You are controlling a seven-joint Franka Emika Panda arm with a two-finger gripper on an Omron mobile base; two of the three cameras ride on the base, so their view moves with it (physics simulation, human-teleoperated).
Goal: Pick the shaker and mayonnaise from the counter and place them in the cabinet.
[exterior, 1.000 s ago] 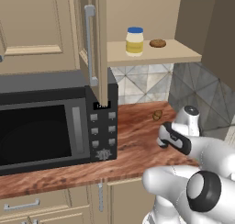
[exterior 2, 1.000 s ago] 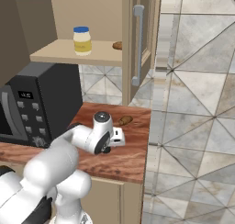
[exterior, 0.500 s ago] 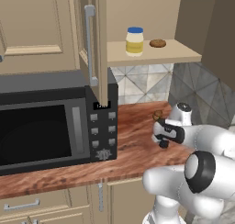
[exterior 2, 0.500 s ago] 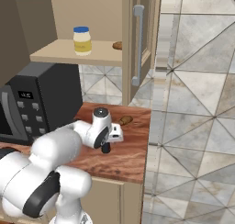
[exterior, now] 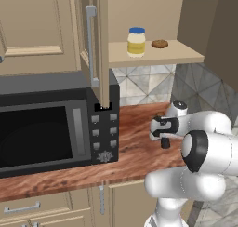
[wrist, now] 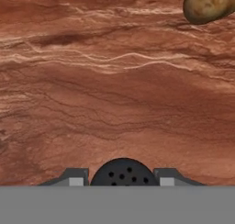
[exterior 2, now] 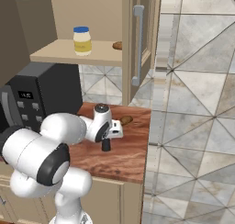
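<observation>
Cabinet (exterior: 153, 58) space is seen open above the counter (exterior: 135, 151), with its door (exterior: 95, 44) swung out edge-on and a long silver handle (exterior: 90, 47) on it. On the inner shelf the mayonnaise (exterior: 136, 42) is stood upright, and a small brown lump (exterior: 159, 43) is seen just beside it toward the open end of the shelf. In the right base view the jar (exterior 2: 82, 41) is found near the middle of the shelf (exterior 2: 78, 53), with the lump (exterior 2: 117, 45) partly hidden by the door. A black microwave (exterior: 51, 123) is set on the counter under the closed cabinets, its keypad facing the arm. Grey patterned tiles (exterior 2: 193, 81) are seen on the wall behind and beside the counter.

Over the bare end of the counter (exterior 2: 124, 149) the gripper (exterior 2: 106, 145) is pointed straight down, and the shaker (exterior 2: 106, 145) is seen upright between its fingers, base at or just above the wood; contact with the counter cannot be judged. In the left base view the shaker (exterior: 165, 142) is seen dark and upright beneath the hand (exterior: 163, 127). In the hand view its rounded perforated top (wrist: 122, 172) is framed closely by the two fingers (wrist: 73, 177), so the claw is clamped on it. A brown potato-like lump (wrist: 209, 5) is seen lying on the counter (wrist: 114, 81) well apart from it, also visible in the right base view (exterior 2: 126, 120)
</observation>
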